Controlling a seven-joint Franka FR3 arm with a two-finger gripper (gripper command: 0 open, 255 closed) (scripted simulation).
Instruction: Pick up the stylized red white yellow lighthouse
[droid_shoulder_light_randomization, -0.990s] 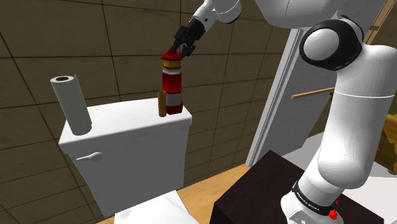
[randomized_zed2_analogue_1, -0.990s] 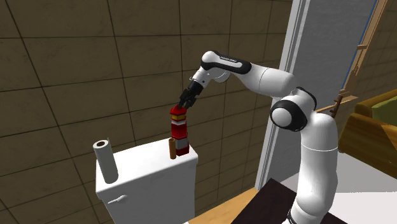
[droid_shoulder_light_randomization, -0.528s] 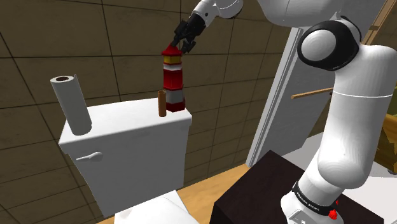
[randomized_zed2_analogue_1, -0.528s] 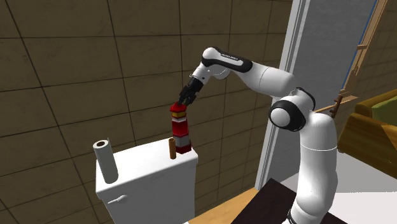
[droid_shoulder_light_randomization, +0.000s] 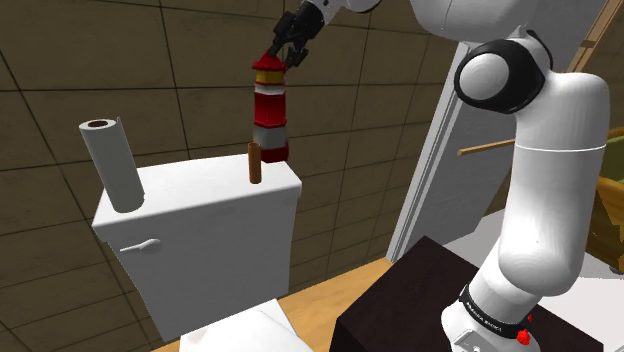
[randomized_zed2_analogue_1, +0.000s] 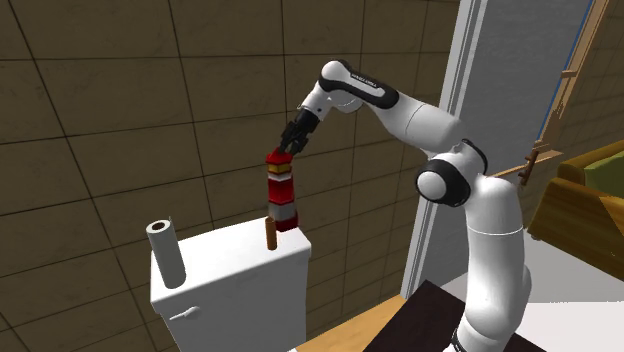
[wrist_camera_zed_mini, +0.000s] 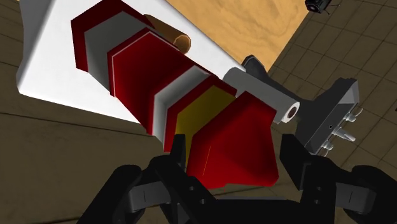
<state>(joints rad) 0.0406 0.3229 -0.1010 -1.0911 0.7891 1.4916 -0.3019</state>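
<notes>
The lighthouse (droid_shoulder_light_randomization: 269, 110), banded red and white with a yellow strip under its red cap, hangs slightly tilted just above the white toilet tank (droid_shoulder_light_randomization: 200, 195). My black gripper (droid_shoulder_light_randomization: 281, 50) is shut on its red cap from above. In the second exterior view the gripper (randomized_zed2_analogue_1: 286, 150) holds the lighthouse (randomized_zed2_analogue_1: 281, 192) over the tank's right end. In the wrist view the fingers (wrist_camera_zed_mini: 298, 162) clasp the cap of the lighthouse (wrist_camera_zed_mini: 184, 89), with the gripper (wrist_camera_zed_mini: 232, 156) centred on it.
A short brown cylinder (droid_shoulder_light_randomization: 254, 163) stands on the tank lid right beside the lighthouse's base. A paper roll (droid_shoulder_light_randomization: 112, 165) stands upright at the lid's other end. Tiled wall lies behind; a white door frame (droid_shoulder_light_randomization: 445, 150) and my dark stand (droid_shoulder_light_randomization: 400, 300) are to the shoulder view's right.
The gripper has risen with the lighthouse in its grasp; the lighthouse's base has come up off the tank lid. The brown cylinder and paper roll have stayed put.
</notes>
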